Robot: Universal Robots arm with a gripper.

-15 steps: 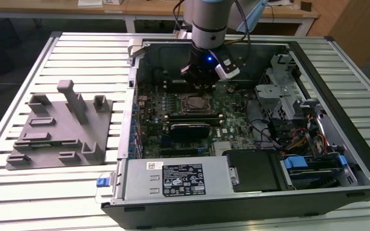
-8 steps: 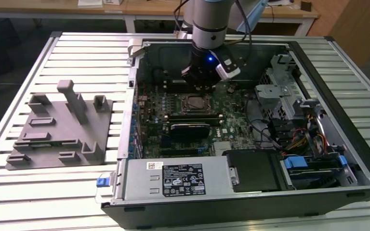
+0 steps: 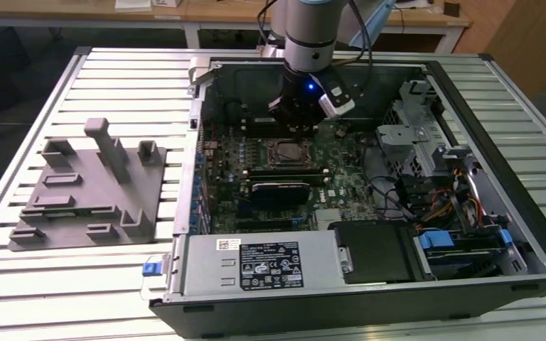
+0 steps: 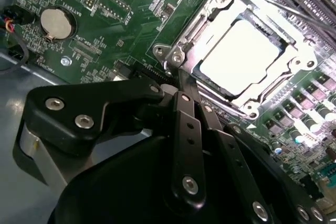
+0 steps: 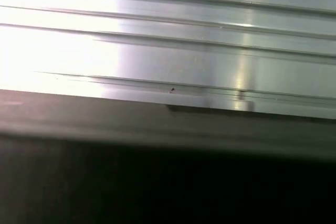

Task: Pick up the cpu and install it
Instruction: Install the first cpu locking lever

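Observation:
The cpu (image 4: pixel 239 51) lies flat inside the metal frame of the socket (image 4: pixel 181 38) on the green motherboard; its silvery top shows in the second wrist view. My gripper (image 4: pixel 182 83) hovers just beside the socket's corner, its black fingers (image 4: pixel 185 109) pressed together with nothing between them. In the exterior view the gripper (image 3: pixel 297 129) hangs inside the open computer case, just behind the socket (image 3: pixel 287 150).
The case walls (image 3: pixel 195 142) surround the motherboard, with a drive cage and cables (image 3: pixel 434 170) on the exterior view's right and the power supply (image 3: pixel 254 263) in front. A grey plastic tray (image 3: pixel 93 192) with posts lies on the slatted table (image 3: pixel 111 78).

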